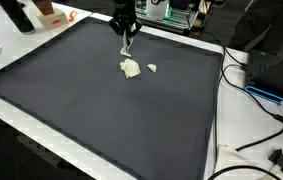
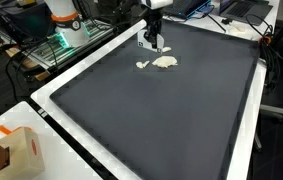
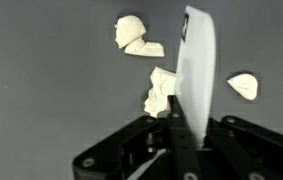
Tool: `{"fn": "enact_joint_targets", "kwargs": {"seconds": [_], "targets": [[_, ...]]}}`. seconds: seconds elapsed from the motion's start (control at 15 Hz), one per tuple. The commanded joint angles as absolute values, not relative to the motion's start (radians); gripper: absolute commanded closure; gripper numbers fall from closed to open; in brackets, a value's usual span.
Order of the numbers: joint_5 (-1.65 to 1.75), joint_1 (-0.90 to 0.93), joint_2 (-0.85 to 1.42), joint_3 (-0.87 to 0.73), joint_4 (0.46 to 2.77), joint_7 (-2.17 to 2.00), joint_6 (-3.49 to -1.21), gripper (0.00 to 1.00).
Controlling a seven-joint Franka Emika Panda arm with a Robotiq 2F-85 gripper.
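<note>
A dark mat [image 1: 91, 115] covers the tabletop; over the mat, near one edge, hangs the gripper [image 1: 127, 30], fingers clamped on a thin white blade [image 3: 196, 70]; white lumps [image 1: 130, 68] lie on the mat under the blade tip; a smaller scrap [image 1: 152, 68] sits just beside them.

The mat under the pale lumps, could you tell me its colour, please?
The mat is plain dark grey, clearest in an exterior view.

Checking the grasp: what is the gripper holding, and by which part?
The gripper clamps a flat white blade by its end nearest the wrist.
</note>
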State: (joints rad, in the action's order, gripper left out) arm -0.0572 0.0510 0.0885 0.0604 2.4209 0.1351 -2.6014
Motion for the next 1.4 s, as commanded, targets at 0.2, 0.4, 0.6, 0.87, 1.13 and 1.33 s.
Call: {"fn": "enact_joint_targets", "kwargs": {"seconds": [0.2, 0.4, 0.6, 0.87, 1.13, 1.33], "targets": [[0.103, 0.084, -0.018, 0.072, 2.449, -0.013, -2.541, 0.99], [0.123, 0.093, -0.047, 0.088, 2.443, -0.027, -2.509, 0.99], [0.121, 0.101, -0.071, 0.103, 2.439, -0.037, -2.48, 0.99], [0.152, 0.105, -0.095, 0.121, 2.438, -0.062, -2.449, 0.99], [0.125, 0.105, -0.076, 0.121, 2.42, -0.031, -2.465, 0.96], [0.126, 0.105, -0.076, 0.122, 2.42, -0.031, -2.464, 0.96]]}}
